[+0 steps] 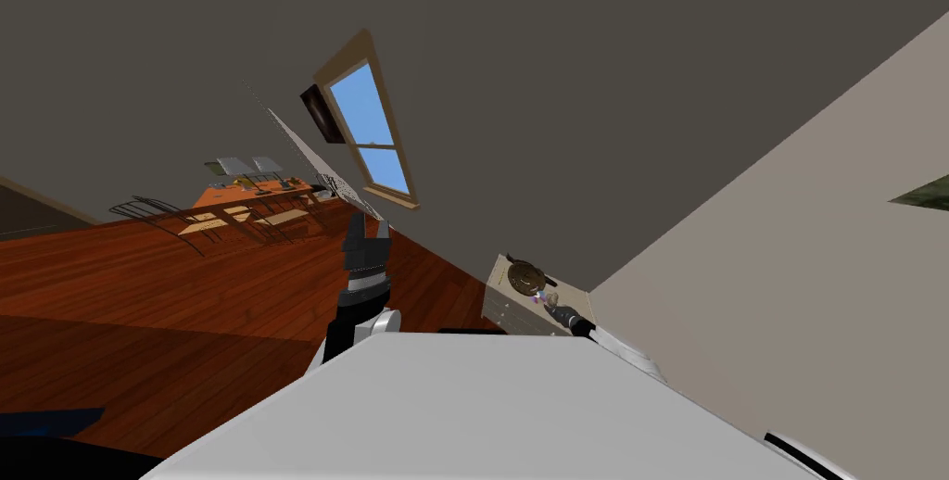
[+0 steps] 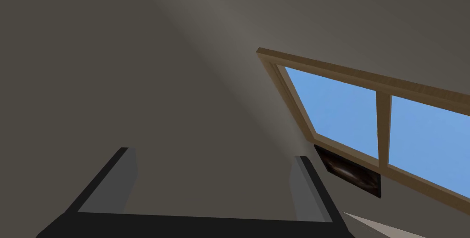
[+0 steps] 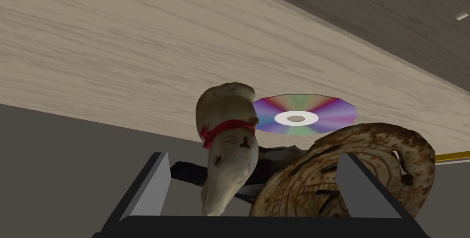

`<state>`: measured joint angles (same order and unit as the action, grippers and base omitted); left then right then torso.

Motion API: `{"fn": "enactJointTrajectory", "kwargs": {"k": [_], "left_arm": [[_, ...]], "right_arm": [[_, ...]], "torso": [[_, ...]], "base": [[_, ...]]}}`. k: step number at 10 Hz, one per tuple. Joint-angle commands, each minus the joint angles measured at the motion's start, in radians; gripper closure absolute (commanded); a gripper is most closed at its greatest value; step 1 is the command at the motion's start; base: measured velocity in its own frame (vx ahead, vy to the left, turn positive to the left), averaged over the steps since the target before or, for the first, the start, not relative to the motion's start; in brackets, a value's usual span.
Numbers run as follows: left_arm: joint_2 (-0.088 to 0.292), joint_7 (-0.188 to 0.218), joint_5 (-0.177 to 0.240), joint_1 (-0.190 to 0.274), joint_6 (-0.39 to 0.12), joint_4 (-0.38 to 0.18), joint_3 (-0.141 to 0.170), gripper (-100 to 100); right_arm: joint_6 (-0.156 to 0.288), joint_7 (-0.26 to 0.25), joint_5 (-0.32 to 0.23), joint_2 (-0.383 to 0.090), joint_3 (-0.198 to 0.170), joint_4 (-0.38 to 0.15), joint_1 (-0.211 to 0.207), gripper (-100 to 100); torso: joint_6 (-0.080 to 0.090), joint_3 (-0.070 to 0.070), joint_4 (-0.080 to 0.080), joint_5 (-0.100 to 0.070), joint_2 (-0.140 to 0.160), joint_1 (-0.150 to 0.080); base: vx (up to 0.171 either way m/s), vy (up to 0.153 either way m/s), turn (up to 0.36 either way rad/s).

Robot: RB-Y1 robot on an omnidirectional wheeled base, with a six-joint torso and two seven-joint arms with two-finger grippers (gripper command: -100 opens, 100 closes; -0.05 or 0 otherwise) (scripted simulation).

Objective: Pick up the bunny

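The bunny (image 3: 227, 152) is cream with a red ribbon round its neck, and it stands on a pale wooden dresser top (image 3: 114, 56). It sits ahead of the fingers of my right gripper (image 3: 254, 187), nearer one finger and touching neither. That gripper is open. In the head view the bunny (image 1: 551, 299) is a small beige shape on the dresser (image 1: 505, 303), with my right gripper (image 1: 559, 311) right at it. My left gripper (image 2: 215, 182) is open and empty, raised in front of my chest.
A brown round patterned object (image 3: 367, 157) lies close beside the bunny, partly behind one finger. A rainbow disc (image 3: 303, 116) lies on the top between them. A dark object (image 3: 275, 155) rests behind the bunny. A beige wall (image 1: 788, 252) flanks the dresser. A dining table with chairs (image 1: 250, 201) stands far off.
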<state>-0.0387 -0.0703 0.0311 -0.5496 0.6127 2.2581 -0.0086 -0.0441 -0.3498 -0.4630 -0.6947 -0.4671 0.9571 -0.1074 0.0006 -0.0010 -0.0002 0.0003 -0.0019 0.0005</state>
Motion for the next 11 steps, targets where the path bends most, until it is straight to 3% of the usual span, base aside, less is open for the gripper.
{"fn": "enactJointTrajectory", "kwargs": {"k": [1,2,3,4,8,9,10,11], "left_arm": [[0.0,0.0,0.0,0.0,0.0,0.0,0.0,0],[0.0,0.0,0.0,0.0,0.0,0.0,0.0,0],[0.0,0.0,0.0,0.0,0.0,0.0,0.0,0],[0.0,0.0,0.0,0.0,0.0,0.0,0.0,0],[0.0,0.0,0.0,0.0,0.0,0.0,0.0,0],[0.0,0.0,0.0,0.0,0.0,0.0,0.0,0],[0.0,0.0,0.0,0.0,0.0,0.0,0.0,0],[0.0,0.0,0.0,0.0,0.0,0.0,0.0,0]], "right_arm": [[-0.002,-0.011,-0.002,-0.017,-0.002,-0.032,0.024,-100],[-0.005,-0.004,0.001,-0.014,-0.004,-0.027,0.02,-100],[-0.007,-0.004,0.001,-0.015,-0.005,-0.03,0.023,0],[0.001,-0.02,-0.009,0.017,0.007,-0.049,0.035,-100],[0.016,-0.051,-0.031,0.082,0.031,-0.087,0.06,-100],[0.017,-0.043,-0.026,0.069,0.024,-0.082,0.059,-100],[0.018,-0.045,-0.027,0.071,0.026,-0.084,0.059,100],[0.02,-0.045,-0.027,0.068,0.027,-0.085,0.059,100]], "torso": [[0.0,0.0,0.0,0.0,0.0,0.0],[0.0,-0.001,0.0,0.0,-0.001,0.0],[0.001,0.0,0.0,0.0,0.0,-0.001],[0.001,0.001,0.0,0.0,0.001,0.0],[0.0,0.001,0.0,0.0,0.003,-0.001],[-0.001,0.001,0.0,-0.002,0.002,-0.001],[-0.001,0.001,0.0,-0.002,0.001,-0.001],[-0.002,0.0,0.0,-0.003,0.001,0.0]], "base": [[0.045,0.0,0.172],[0.024,-0.005,0.036],[0.0,0.0,0.0],[0.002,-0.032,0.023],[-0.015,-0.017,0.05],[-0.006,-0.006,0.01],[-0.001,-0.006,-0.014],[0.0,0.0,0.0]]}}
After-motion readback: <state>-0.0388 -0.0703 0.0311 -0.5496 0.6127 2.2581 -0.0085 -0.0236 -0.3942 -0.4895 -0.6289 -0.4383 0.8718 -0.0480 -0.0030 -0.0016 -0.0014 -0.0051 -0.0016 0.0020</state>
